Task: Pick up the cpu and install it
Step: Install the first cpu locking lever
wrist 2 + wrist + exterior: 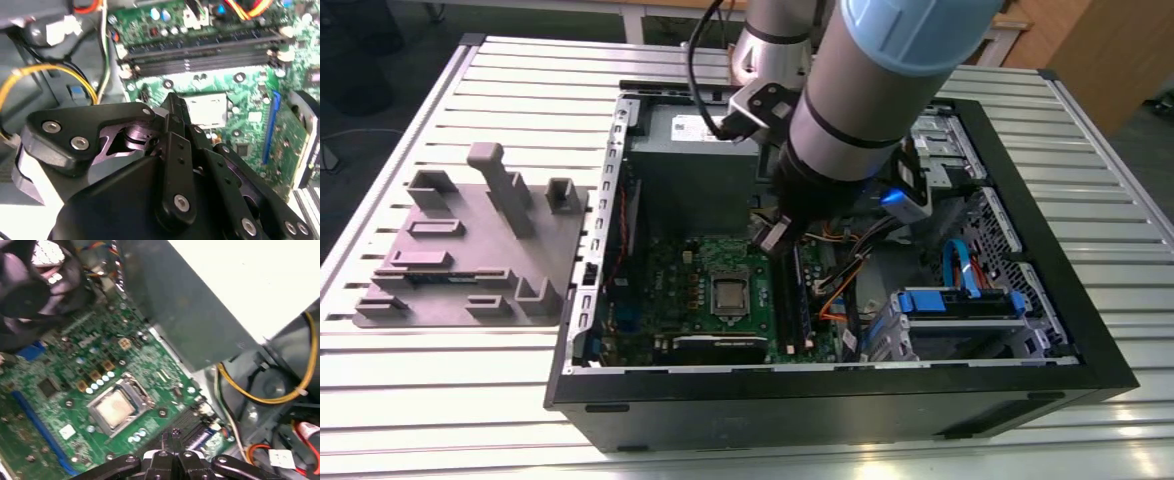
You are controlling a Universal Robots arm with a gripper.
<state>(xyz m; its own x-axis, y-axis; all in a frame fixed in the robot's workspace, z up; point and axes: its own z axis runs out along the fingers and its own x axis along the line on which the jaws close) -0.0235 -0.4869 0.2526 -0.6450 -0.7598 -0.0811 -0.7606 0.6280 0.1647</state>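
The cpu (730,292) is a small silver-grey square lying flat in the socket in the middle of the green motherboard (674,262), inside the open computer case (854,400). It also shows in both wrist views, cpu (116,407) and cpu (207,109), framed by the metal socket bracket. My gripper (775,236) hangs above the board, a little toward the exterior view's right of the socket and over the memory slots. Its black fingertips (172,436) meet, shut with nothing between them, apart from the chip. The gripper (172,100) tips point toward the socket.
A grey power supply box (694,170) stands beside the board. Black memory slots (200,52) run beside the socket. Coloured cables (834,290) and a blue drive cage (961,302) lie at the exterior view's right. A grey fixture plate (467,250) sits on the slatted table.
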